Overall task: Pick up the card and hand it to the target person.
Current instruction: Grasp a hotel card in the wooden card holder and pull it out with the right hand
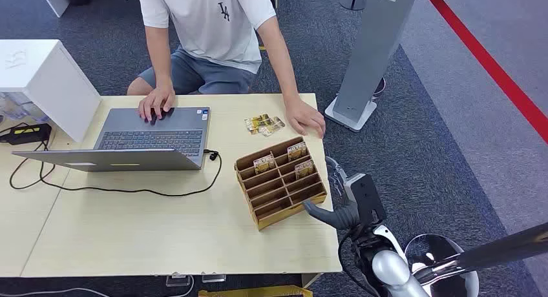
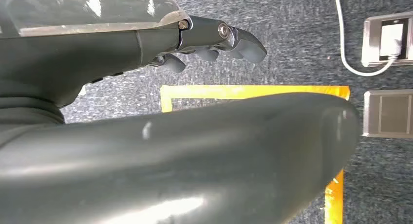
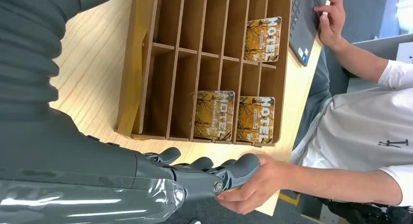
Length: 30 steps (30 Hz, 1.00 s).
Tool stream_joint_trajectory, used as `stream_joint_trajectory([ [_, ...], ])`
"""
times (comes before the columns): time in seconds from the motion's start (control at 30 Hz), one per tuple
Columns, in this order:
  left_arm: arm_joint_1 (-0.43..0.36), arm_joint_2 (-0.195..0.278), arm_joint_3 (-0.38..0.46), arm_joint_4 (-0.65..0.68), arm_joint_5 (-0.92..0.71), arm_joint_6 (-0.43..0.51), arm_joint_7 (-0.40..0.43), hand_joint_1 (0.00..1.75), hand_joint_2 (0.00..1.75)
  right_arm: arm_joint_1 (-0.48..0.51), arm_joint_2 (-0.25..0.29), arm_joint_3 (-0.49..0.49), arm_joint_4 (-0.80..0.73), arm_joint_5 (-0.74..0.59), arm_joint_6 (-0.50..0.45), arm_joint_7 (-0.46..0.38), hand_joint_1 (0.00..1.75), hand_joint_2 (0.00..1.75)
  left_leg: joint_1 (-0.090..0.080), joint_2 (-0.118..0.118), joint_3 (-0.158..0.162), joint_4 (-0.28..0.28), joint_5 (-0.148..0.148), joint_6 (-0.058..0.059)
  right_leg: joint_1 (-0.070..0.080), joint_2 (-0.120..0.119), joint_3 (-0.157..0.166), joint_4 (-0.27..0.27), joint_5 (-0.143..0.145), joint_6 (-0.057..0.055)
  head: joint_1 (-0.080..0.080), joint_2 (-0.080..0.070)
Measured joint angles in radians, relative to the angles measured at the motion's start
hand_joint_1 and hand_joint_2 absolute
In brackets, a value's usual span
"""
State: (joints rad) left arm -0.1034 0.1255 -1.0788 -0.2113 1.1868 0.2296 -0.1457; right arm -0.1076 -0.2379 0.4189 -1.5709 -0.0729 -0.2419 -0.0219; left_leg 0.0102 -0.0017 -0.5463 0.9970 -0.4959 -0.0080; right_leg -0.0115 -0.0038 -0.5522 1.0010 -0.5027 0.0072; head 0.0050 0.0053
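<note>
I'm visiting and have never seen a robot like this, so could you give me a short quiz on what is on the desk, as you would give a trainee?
1. Multiple choice: how many cards stand in the wooden card rack? A) none B) three C) six
2. True or false: the robot's right hand already holds a card.
3. Fill in: the person's hand farther from the rack rests on the ____.

Key
1. B: three cards printed HOTEL sit in its slots. More cards lie loose on the table beside the person's other hand.
2. False: its fingers hold nothing, beside the rack.
3. laptop.
</note>
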Motion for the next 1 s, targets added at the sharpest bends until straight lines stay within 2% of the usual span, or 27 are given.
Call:
stream_joint_trajectory([
  [0.27,0.000,0.000,0.000,0.000,0.003,-0.009,0.003,0.00,0.00,-0.005,0.000,0.000,0.000,0.019,-0.006,0.007,0.00,1.75,0.000,0.000,0.000,0.000,0.000,0.000,0.000,0.000,0.000,0.000,0.000,0.000,0.000,0.000],
  [0.37,0.000,0.000,0.000,0.000,0.003,-0.009,0.004,0.00,0.00,-0.018,-0.001,0.004,0.000,0.135,-0.038,0.060,0.00,1.75,0.000,0.000,0.000,0.000,0.000,0.000,0.000,0.000,0.000,0.000,0.000,0.000,0.000,0.000],
  [0.47,0.000,0.000,0.000,0.000,0.003,-0.012,-0.001,0.00,0.00,-0.051,-0.004,0.008,-0.002,0.363,-0.065,0.159,0.17,1.75,0.000,0.000,0.000,0.000,0.000,0.000,0.000,0.000,0.000,0.000,0.000,0.000,-0.001,0.000],
  [0.5,0.000,0.000,0.000,0.000,0.003,-0.013,-0.005,0.00,0.00,-0.063,-0.006,0.010,-0.005,0.433,-0.066,0.192,0.30,1.75,0.000,0.000,0.000,0.000,0.000,0.000,0.000,0.000,0.000,0.000,0.000,0.000,-0.001,0.000],
  [0.63,-0.002,0.000,0.000,0.000,-0.004,-0.020,-0.014,0.00,0.00,-0.113,-0.016,0.020,-0.024,0.691,-0.047,0.304,1.38,1.75,0.000,0.000,0.000,0.000,0.000,0.000,0.000,0.000,0.000,0.000,0.000,0.000,0.000,0.000],
  [0.77,-0.012,0.000,-0.001,0.000,-0.013,-0.030,-0.010,0.00,0.00,-0.176,-0.031,0.033,-0.045,0.909,0.049,0.397,1.43,1.75,0.000,0.000,0.000,0.000,0.000,0.000,0.000,0.000,0.000,0.000,0.000,0.000,-0.001,0.000],
  [1.0,-0.021,0.000,-0.004,0.000,-0.004,-0.034,-0.004,0.00,0.00,-0.286,-0.042,0.090,-0.049,1.031,0.169,0.434,1.52,1.75,0.000,0.000,0.000,0.000,0.000,0.000,0.000,0.000,0.000,0.001,0.000,0.000,-0.001,0.000],
])
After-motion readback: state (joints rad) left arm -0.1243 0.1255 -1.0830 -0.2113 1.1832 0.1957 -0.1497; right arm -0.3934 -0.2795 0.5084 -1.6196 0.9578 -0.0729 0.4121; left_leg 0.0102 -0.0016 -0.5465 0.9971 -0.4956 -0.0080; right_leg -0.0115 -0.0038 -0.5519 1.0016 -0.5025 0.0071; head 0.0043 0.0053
